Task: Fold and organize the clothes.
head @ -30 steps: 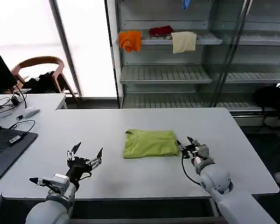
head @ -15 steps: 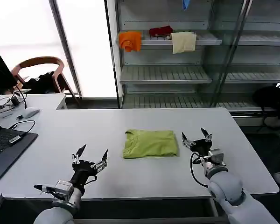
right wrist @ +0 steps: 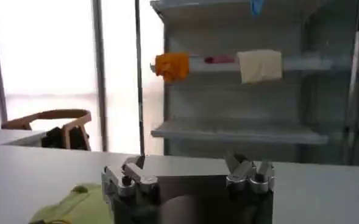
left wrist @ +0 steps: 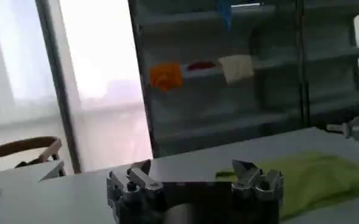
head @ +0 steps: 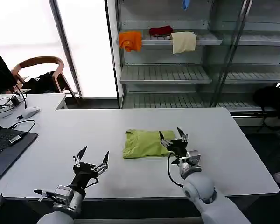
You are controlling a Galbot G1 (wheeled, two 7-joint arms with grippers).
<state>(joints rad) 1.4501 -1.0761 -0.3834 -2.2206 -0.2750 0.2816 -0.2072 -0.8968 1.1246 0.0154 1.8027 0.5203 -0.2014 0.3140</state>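
1. shirt status: lime t-shirt [head: 149,143] lies folded into a flat rectangle mid-worktop [head: 84,126], collar end toward the robot's left, long axis running left-right across the robot's front.
2. right gripper [head: 173,138] hovers over the shirt's right edge, jaws apart, nothing held. the right wrist view puts the green fabric [right wrist: 75,207] just ahead of and below one finger, so the jaws sit above the edge, not on it.
3. left gripper [head: 91,157] is raised over bare worktop, near the front edge and well apart from the shirt's left end, jaws apart and empty. left wrist view has the shirt [left wrist: 313,176] ahead and off to one side.
4. key relation: shirt lies just inboard of the right jaws, toward the robot's left and slightly forward. right arm is clearly the nearer one; the left arm would need a long reach toward the centre.
5. judgement: folding looks mostly done. likely next is one more fold across the long axis or a pick-up to stow, with the right edge the natural grip point.
6. risk: thin soft fabric, so pinching the top layer alone could peel the fold open.
7. orange, red and cream cloths [head: 184,41] on the back shelf are not part of this.
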